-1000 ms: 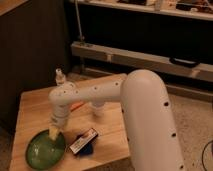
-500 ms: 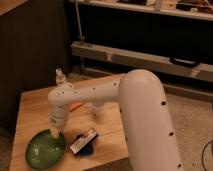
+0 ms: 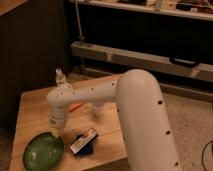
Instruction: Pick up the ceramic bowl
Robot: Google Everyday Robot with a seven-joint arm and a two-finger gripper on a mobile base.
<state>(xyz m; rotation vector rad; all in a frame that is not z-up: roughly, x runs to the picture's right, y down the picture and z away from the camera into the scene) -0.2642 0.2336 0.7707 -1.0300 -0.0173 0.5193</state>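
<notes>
The ceramic bowl (image 3: 43, 152) is a wide, shallow, glossy green dish on the front left of the wooden table (image 3: 35, 112). My white arm reaches across the table from the right and bends down. My gripper (image 3: 54, 132) hangs at the bowl's far right rim, right at or just above it.
A dark blue packet with a white label (image 3: 83, 143) lies just right of the bowl. A small white cup (image 3: 97, 108) stands behind the arm near the table's middle, with an orange object (image 3: 75, 107) beside it. A dark wall and metal shelving stand behind the table.
The arm and gripper have stayed nearly still at the bowl's rim; the bowl has shifted slightly to the front left.
</notes>
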